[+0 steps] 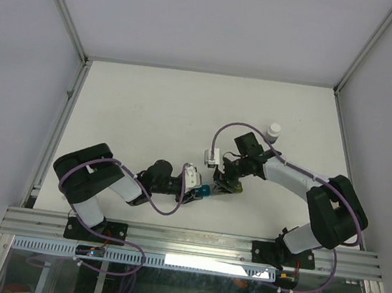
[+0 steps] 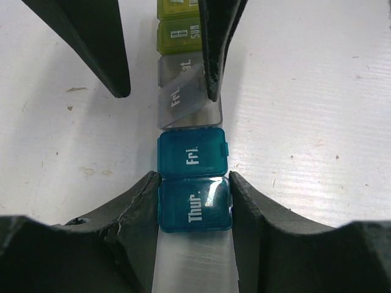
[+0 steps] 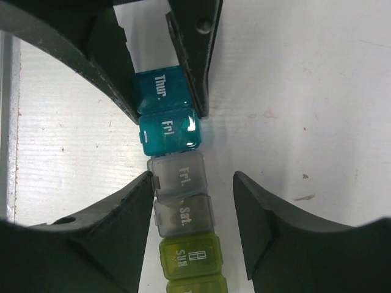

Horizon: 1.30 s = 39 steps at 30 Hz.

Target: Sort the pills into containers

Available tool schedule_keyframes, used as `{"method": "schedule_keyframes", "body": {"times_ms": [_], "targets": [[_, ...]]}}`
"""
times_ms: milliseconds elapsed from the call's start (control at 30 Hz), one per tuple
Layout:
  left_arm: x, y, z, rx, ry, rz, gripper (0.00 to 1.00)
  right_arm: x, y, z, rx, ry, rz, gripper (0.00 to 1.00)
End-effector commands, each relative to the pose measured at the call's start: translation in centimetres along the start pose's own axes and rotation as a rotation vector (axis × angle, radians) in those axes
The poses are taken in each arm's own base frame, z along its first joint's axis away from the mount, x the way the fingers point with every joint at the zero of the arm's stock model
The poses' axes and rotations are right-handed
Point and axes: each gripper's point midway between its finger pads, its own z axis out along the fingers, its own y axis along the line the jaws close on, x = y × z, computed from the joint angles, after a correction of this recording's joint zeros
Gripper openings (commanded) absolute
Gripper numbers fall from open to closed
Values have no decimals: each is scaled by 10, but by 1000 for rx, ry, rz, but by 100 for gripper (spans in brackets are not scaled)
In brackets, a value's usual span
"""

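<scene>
**A:** Where's the pill organiser strip?

**B:** Flat on the white counter. From the white-capped bottle it lies toward the arm bases and a little to the left, with the two wrists meeting over it.

**A:** What are the left jaws doing?

**B:** They're pinching the end of the strip farthest from the bottle. One finger presses on each side of the teal Thur. compartment.

**A:** And the right jaws?

**B:** They're spread, straddling the grey stretch of the strip. In the right wrist view one of the fingers touches the edge of the grey Fri. compartment. The other stands apart from it, with bare counter between.

**A:** How do the compartments run?

**B:** Next to Thur. is a teal Fri. compartment, lid down. After that, going toward the bottle, the grey lid marked Fri. sits tilted, askew from the row. Then comes the grey Sat. compartment, then the yellow-green SUN compartment. One more yellow-green compartment is cut off by the frame edge.

**A:** Can you see what's inside?

**B:** I can't tell; the lids are too cloudy.
</scene>
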Motion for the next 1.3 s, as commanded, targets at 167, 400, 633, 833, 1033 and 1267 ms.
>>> {"method": "schedule_keyframes", "body": {"times_ms": [167, 400, 633, 833, 1033, 1267], "targets": [[-15, -5, 2, 44, -32, 18, 2, -39, -41, -19, 186, -99, 44, 53], [-13, -4, 2, 37, -24, 4, 2, -30, -58, -16, 261, -60, 123, 41], [-11, -2, 3, 20, -15, -14, 5, -14, -66, -9, 297, 17, 155, 40], [-11, 1, 2, 2, -14, -32, 16, -18, -64, -8, 282, 15, 162, 42], [-16, 5, -1, -30, -21, -50, 42, -43, -49, -24, 207, -83, 143, 52], [-28, 11, -15, -104, -70, -81, 78, -58, -36, -44, 143, -155, 117, 60]]}}
